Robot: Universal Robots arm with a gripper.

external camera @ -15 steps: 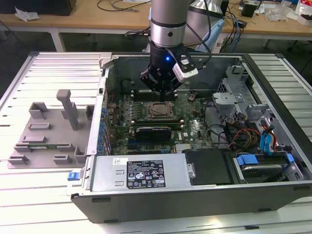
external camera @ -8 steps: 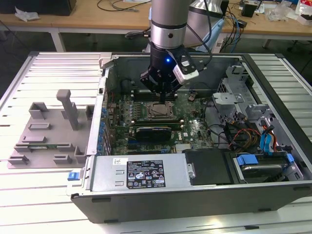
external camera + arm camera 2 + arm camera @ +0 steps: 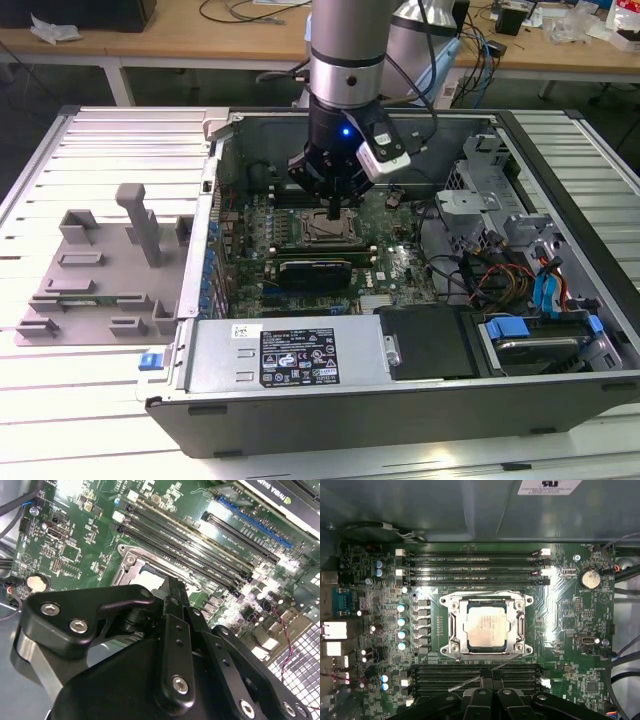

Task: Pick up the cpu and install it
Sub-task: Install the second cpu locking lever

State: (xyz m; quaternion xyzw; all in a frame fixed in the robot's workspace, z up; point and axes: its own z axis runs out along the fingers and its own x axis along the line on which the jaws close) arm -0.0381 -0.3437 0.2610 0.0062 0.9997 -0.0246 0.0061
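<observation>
The cpu (image 3: 485,626), a flat square chip with a silver-white top, lies inside the metal socket frame (image 3: 451,625) on the green motherboard (image 3: 570,630). In the second wrist view a pale corner of the cpu (image 3: 150,578) shows just beyond the fingertips. My gripper (image 3: 335,212) hangs over the socket inside the open computer case, its black fingers (image 3: 172,605) drawn together to a point with nothing between them. In the first wrist view the gripper (image 3: 487,676) sits at the side of the socket over the memory slots, apart from the chip.
Rows of black memory slots (image 3: 475,562) flank the socket on two sides. A long black card (image 3: 315,270) lies nearer the case's front wall. A power supply (image 3: 290,355), a drive bay with blue tabs (image 3: 530,330) and loose cables (image 3: 480,270) fill the case. A grey fixture (image 3: 100,270) stands at the exterior view's left.
</observation>
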